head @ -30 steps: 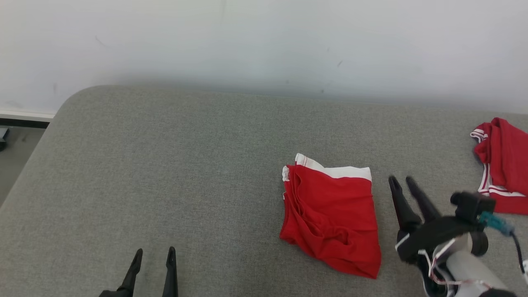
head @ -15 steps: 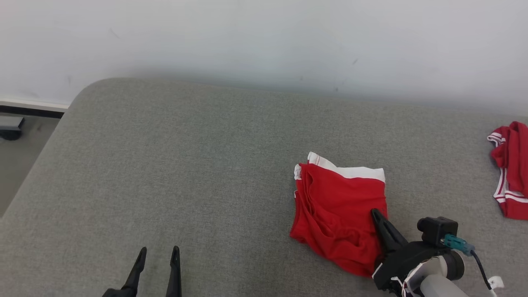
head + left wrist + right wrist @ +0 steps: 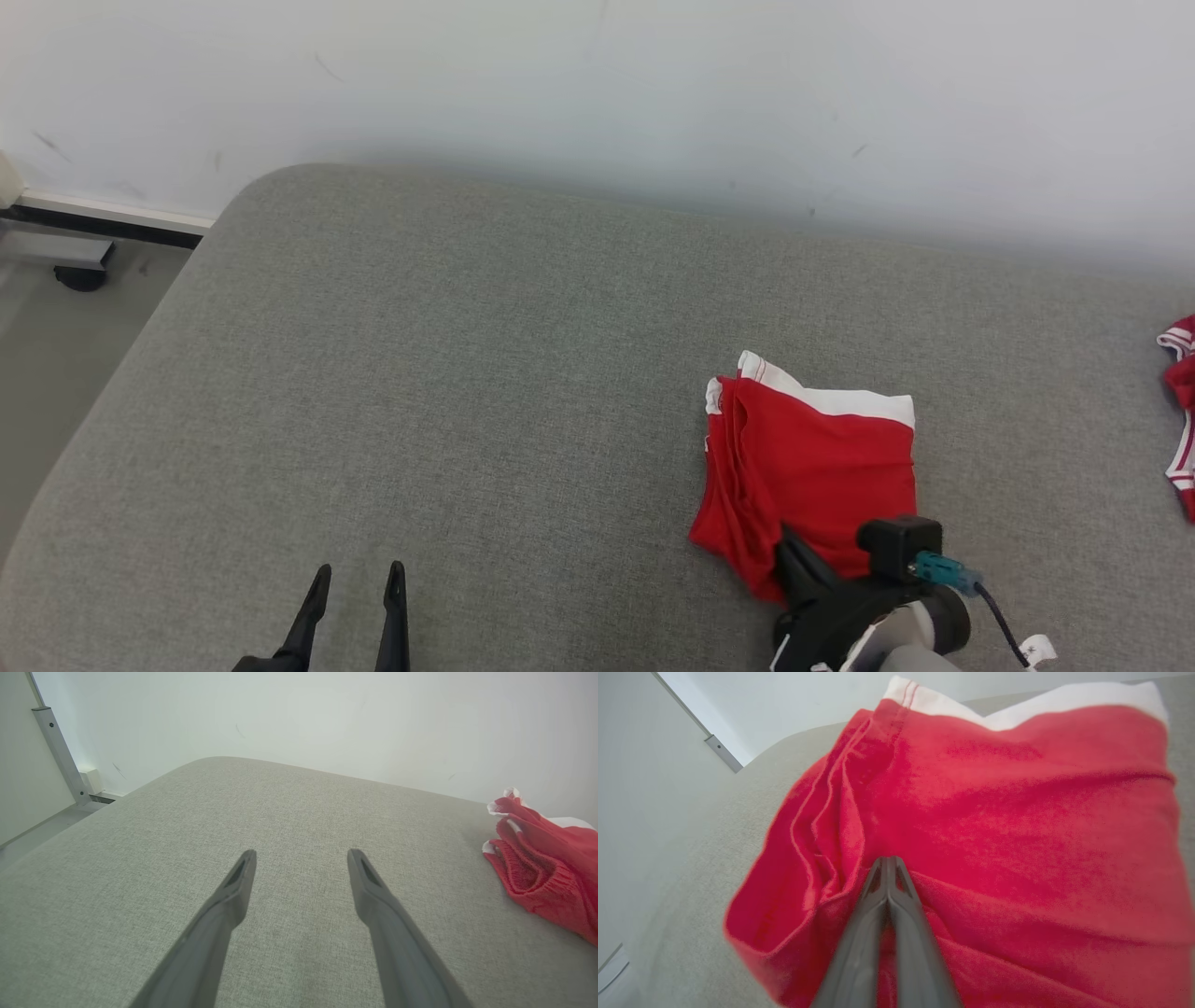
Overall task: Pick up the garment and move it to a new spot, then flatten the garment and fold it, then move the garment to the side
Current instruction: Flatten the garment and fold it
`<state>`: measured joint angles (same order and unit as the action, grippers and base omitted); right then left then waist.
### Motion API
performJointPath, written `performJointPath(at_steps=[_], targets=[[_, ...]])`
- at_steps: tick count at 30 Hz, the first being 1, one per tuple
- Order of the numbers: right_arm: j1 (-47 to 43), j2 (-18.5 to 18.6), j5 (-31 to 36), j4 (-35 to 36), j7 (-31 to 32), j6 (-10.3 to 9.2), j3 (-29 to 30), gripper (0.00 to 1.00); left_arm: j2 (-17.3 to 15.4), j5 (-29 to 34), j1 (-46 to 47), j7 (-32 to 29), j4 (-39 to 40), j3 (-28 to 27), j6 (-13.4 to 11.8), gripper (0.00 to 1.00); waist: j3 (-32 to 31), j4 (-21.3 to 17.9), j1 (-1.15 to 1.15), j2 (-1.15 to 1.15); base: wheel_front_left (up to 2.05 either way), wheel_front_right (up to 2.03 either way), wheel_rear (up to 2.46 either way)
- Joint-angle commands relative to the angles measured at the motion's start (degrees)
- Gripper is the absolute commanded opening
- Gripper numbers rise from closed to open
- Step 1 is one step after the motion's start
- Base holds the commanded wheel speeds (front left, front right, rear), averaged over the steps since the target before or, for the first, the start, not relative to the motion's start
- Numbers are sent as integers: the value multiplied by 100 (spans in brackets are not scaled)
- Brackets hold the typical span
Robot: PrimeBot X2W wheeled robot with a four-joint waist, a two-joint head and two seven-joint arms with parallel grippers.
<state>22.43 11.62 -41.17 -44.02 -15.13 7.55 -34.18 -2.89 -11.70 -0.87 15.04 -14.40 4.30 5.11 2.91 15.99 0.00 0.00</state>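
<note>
The garment (image 3: 822,467) is a folded pair of red shorts with a white waistband, lying on the grey cushion (image 3: 467,373) at the right. It also appears in the left wrist view, where the garment (image 3: 546,868) lies at the right edge. My right gripper (image 3: 784,539) is shut, its fingers lying over the garment's near left part. In the right wrist view the gripper (image 3: 887,861) has its two tips pressed together on top of the red garment (image 3: 1017,812), with no cloth between them. My left gripper (image 3: 359,574) stands open over bare cushion, well left of the garment, and the left wrist view shows the gripper (image 3: 301,854) empty.
A second red garment with white stripes (image 3: 1181,401) lies at the far right edge. The cushion's rounded corner sits at the back left, with floor (image 3: 56,327) beyond its left edge. A pale wall (image 3: 597,84) runs along the back.
The camera has swung left, shifting the scene right. My right gripper went from open beside the garment's right edge to shut, and moved left and nearer over the garment. The left gripper stayed put.
</note>
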Motion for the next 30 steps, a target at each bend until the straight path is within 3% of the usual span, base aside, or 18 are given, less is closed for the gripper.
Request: performJointPath(at_steps=[1,13,19,24,30], targets=[[-53,-100,-77,101,-5,-13,-85,0,3,-31,-11,7,-22,9,23,100,-9,13,0,0,0,0,0],[-309,-517,-218,585,-6,-13,-440,0,3,-33,-26,7,-12,-7,-1,100,-33,-54,0,0,0,0,0],[-404,-352,250,1510,-5,-13,-119,0,3,9,-104,7,23,-41,2,100,-117,-212,0,0,0,0,0],[-742,-108,826,2534,-6,-13,539,0,4,37,-156,7,48,-126,-8,100,-210,-408,0,0,0,0,0],[-1330,-146,1487,3414,-4,-13,2043,0,3,112,-273,7,142,-234,11,100,-270,-757,0,0,0,0,0]])
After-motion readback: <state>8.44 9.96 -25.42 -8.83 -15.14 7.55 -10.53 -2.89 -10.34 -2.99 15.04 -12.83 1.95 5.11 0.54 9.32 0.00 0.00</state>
